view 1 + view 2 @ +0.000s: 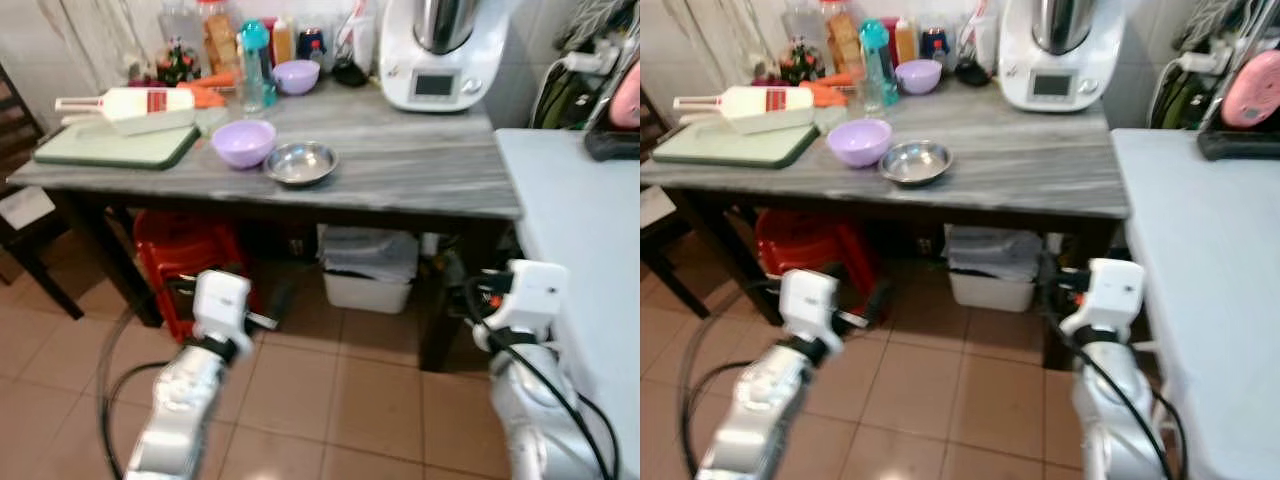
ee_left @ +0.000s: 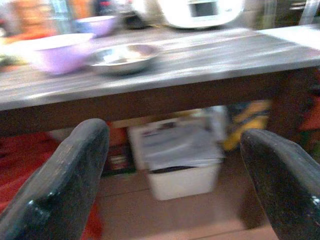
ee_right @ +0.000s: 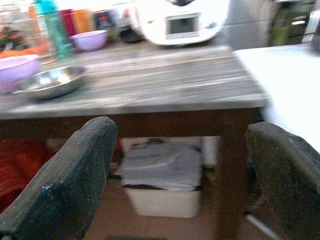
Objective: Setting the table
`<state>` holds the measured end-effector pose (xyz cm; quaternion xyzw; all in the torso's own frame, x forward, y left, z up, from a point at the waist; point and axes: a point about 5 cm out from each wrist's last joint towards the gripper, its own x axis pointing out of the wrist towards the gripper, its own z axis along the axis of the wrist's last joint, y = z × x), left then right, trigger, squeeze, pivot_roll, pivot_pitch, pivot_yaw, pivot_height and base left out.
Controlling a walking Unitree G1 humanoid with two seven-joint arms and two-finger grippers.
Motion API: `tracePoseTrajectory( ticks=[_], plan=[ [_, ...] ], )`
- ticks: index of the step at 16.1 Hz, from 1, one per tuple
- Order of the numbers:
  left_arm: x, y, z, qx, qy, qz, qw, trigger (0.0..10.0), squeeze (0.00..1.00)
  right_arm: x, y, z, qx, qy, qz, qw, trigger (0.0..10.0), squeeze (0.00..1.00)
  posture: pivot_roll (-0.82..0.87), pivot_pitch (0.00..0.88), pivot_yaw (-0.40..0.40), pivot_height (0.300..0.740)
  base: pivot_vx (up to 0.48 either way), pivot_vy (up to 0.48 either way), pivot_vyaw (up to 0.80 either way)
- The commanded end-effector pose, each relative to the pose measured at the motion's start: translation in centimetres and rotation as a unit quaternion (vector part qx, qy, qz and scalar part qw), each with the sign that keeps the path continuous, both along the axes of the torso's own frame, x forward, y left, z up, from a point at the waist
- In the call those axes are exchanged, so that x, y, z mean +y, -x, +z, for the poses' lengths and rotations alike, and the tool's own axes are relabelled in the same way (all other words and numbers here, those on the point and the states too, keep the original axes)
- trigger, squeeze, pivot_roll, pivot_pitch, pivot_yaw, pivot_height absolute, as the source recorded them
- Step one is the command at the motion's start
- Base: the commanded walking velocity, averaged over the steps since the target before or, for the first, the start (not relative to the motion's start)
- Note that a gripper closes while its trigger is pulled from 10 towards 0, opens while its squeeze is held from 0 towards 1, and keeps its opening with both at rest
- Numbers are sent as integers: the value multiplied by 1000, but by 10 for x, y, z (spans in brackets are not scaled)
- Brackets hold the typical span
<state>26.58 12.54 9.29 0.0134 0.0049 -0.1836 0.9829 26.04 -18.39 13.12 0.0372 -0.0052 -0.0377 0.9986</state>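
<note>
I have both arms held in front of the grey wood-grain table (image 1: 420,170), above the height of its top, and nothing is in either one. The left gripper (image 2: 175,165) has its two black fingers spread wide and empty, and so does the right gripper (image 3: 182,170); both wrist cameras look under the tabletop at a white plastic bin (image 1: 366,288) on the tiled floor.

The things I take to be for the setting sit in the upper left of the head view: a shallow round steel bowl (image 1: 301,161) near the table's front edge, a lilac plastic bowl (image 1: 244,142) just beside it on its left, and a second, smaller lilac bowl (image 1: 296,76) further back among the bottles. A pale green cutting board (image 1: 115,146) with a white bottle (image 1: 125,102) lying on it fills the far left of the tabletop, and a white kitchen machine (image 1: 440,60) stands at the upper middle.

My worries from here: both grippers start above the height of the tabletop, so lowering either one too early could knock a finger against the table's edge. The steel bowl is shallow and looks slick, and it sits close to the edge; a poor pinch on its rim could skate it off onto the floor. Reaching for it from the left could also nudge the lilac bowl next to it. Both wrist pictures are blurred, so I would not trust them for fine alignment yet.
</note>
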Motion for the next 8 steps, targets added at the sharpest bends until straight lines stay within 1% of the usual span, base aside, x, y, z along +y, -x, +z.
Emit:
tracePoseTrajectory(
  ticks=[1, 4, 6, 8],
  plan=[
    [5, -1, 0, 2, -4, 3, 1000, 10000, 0, 3, 0, 1, 0, -6, 7, 1000, 10000, 0, -78, 0, 32, 740, 0, -255, -456],
    [5, -3, 0, 5, -2, 0, 1000, 10000, 0, 4, -1, 1, 1, -7, 11, 1000, 10000, 0, -78, 0, 31, 740, 0, -256, -800],
    [4, -3, 1, 4, -1, 0, 1000, 10000, 0, 4, -1, 1, 1, -7, 12, 1000, 10000, 0, -79, 0, 30, 740, 0, -255, -413],
    [4, -3, 0, 4, 0, 0, 1000, 10000, 0, 5, -1, 2, 1, -7, 14, 1000, 10000, 0, -79, 0, 28, 740, 0, -255, 0]
  ],
)
